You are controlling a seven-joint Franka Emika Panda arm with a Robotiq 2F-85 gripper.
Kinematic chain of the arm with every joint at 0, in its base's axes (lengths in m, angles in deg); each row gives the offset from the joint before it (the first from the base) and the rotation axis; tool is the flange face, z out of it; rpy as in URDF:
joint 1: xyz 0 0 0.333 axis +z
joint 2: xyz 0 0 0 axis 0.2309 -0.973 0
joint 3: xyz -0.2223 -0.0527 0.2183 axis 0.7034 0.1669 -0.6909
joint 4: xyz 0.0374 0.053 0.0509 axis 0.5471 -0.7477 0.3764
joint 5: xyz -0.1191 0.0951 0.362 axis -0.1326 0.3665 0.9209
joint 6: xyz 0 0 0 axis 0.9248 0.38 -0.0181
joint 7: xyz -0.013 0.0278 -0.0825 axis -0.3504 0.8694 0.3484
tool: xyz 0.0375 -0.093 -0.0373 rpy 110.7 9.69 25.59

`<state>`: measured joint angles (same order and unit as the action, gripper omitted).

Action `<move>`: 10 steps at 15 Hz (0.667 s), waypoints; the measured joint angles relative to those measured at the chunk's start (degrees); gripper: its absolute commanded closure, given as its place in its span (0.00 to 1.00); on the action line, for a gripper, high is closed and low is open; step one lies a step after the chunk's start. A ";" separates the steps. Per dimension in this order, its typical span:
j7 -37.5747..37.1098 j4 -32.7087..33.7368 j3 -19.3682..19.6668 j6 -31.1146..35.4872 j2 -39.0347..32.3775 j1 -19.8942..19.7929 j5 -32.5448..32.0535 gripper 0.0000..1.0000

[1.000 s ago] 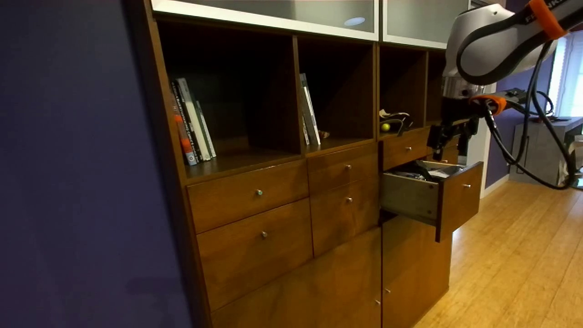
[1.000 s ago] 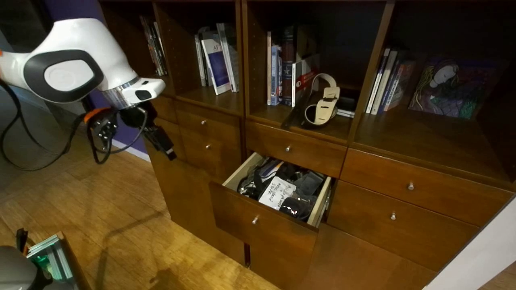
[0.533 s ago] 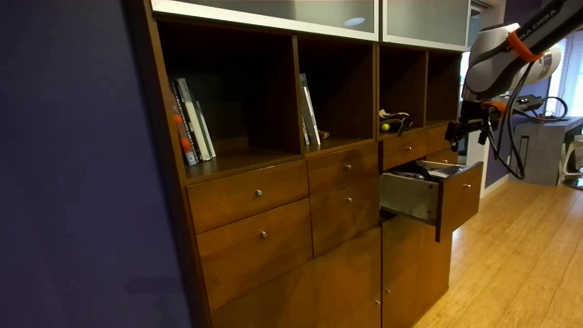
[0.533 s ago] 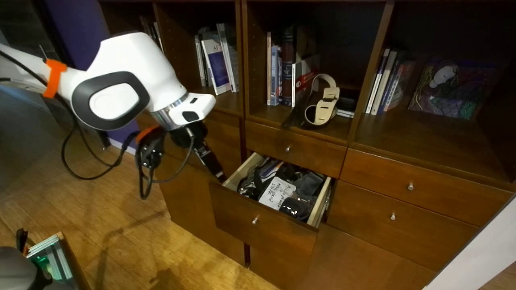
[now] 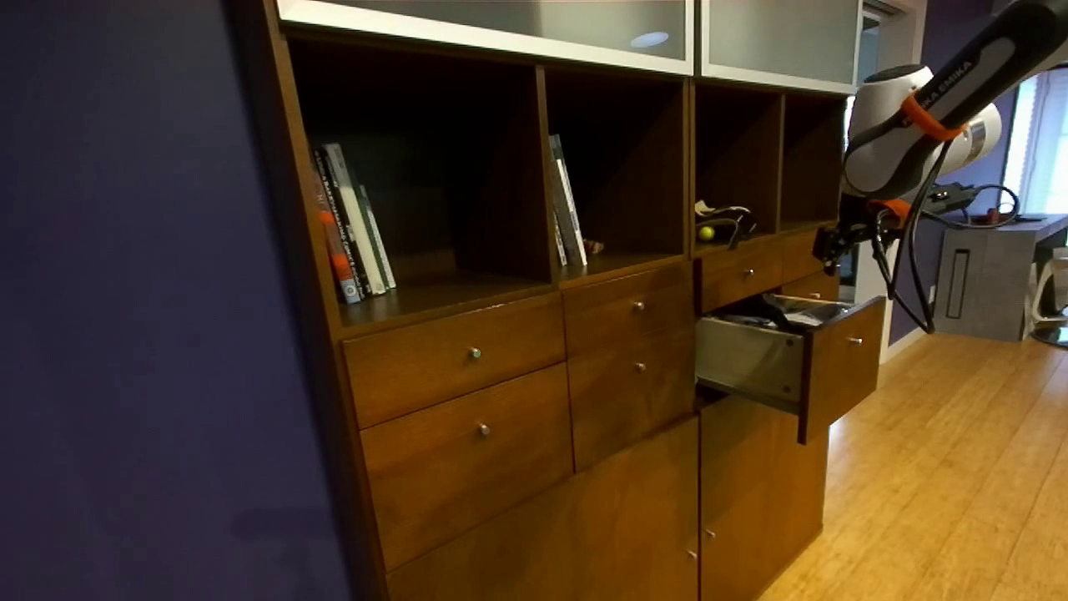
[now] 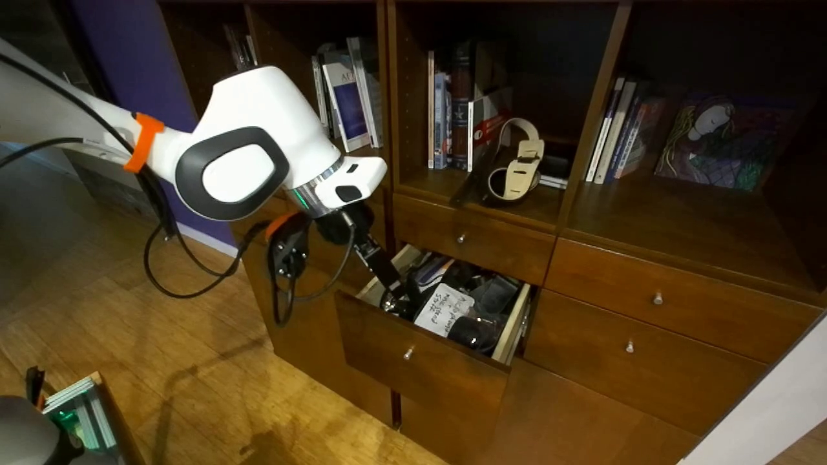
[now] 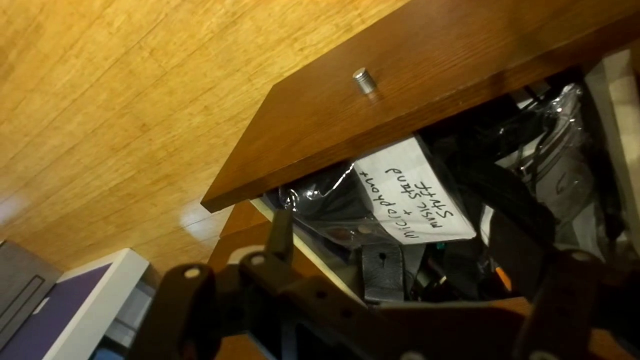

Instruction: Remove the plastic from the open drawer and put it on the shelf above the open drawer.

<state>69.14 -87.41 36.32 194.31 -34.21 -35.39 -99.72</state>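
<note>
The open drawer (image 6: 452, 378) is pulled out, with its brown front and round knob; it also shows in the wrist view (image 7: 310, 135). In it lies a clear plastic bag (image 7: 340, 200) with dark contents and a white handwritten label (image 7: 415, 192); the bag also shows in an exterior view (image 6: 477, 332). My gripper (image 6: 402, 294) points down over one side of the drawer, beside the label. In the wrist view the gripper (image 7: 407, 240) has its jaws wide apart, nothing between them. I cannot tell if it touches anything. The shelf (image 6: 546, 210) is the cubby above.
Upright books (image 6: 452, 123) and a cream strap (image 6: 522, 168) stand on that shelf. In an exterior view a yellow-green ball (image 5: 707, 234) lies there. A closed drawer (image 6: 475, 242) separates shelf and open drawer. Black straps (image 7: 382, 270) and pouches crowd the drawer.
My gripper has moved from beside the cabinet towards the drawer, and is now over its contents. The drawer and the plastic bag have not moved.
</note>
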 measured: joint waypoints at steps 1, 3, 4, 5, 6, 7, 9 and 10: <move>0.00 0.00 0.22 0.00 0.00 0.23 0.00 0.00; 0.00 0.32 0.85 0.00 -0.63 0.71 0.29 0.00; -0.01 0.95 1.30 0.01 -1.53 0.95 0.66 0.00; 0.06 1.90 1.88 0.02 -2.81 1.33 1.55 0.00; 0.09 3.10 2.46 0.32 -4.47 1.68 2.30 0.00; 0.08 4.45 3.05 1.05 -6.37 2.02 2.94 0.00; 0.12 7.17 3.97 2.75 -10.26 2.71 4.44 0.00; 0.13 8.51 4.39 3.90 -12.27 3.06 5.25 0.00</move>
<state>69.27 -78.89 40.72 198.22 -46.48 -32.33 -94.47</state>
